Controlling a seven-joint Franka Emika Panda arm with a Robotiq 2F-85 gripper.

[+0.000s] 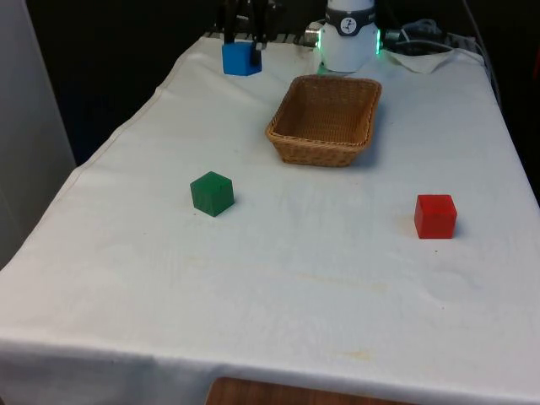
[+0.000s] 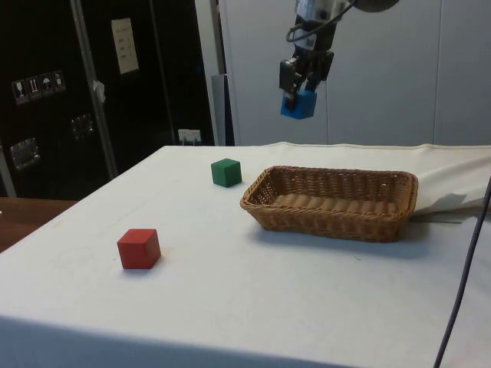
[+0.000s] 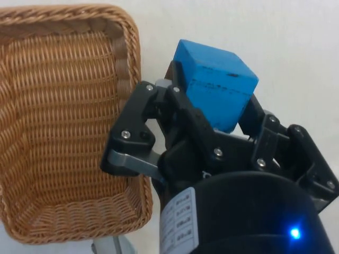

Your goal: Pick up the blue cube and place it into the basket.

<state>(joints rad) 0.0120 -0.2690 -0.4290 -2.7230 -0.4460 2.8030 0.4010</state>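
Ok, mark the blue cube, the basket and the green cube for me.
blue cube [image 2: 300, 106]: side view, its front face below the fingers.
basket [image 1: 364, 128]: front view, the wall on the front view's right.
green cube [image 1: 212, 193]: front view, its near face.

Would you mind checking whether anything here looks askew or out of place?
Only the blue cube: it sits tilted in the gripper, held beside the basket rather than over it. Nothing spilled or damaged.

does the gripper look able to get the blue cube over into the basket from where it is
Probably yes. The gripper holds the blue cube well above the table, beside the open, empty basket, with nothing between them.
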